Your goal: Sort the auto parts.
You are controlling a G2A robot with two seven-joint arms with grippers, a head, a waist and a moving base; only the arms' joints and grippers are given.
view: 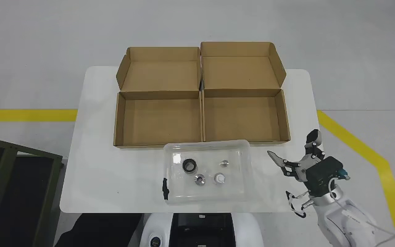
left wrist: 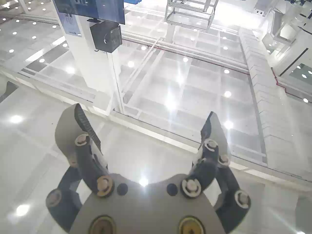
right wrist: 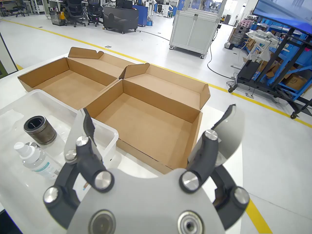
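A clear plastic tray (view: 207,148) at the table's front holds several small parts: a black cylindrical bearing (view: 189,165) (right wrist: 40,130), two small metal pieces (view: 224,163) (view: 199,179) and a white-capped little bottle (view: 219,178) (right wrist: 34,158). My right gripper (view: 292,143) (right wrist: 158,109) hangs open and holds nothing, to the right of the tray near the table's right front corner, pointing toward the boxes. My left gripper (left wrist: 144,110) is open with nothing between its fingers and faces out across the room, tilted a little upward.
Two open cardboard boxes stand side by side behind the tray, the left box (view: 159,120) (right wrist: 70,81) and the right box (view: 245,117) (right wrist: 146,122), both bare inside with lids folded back. Bare white table (view: 92,167) lies to the tray's left.
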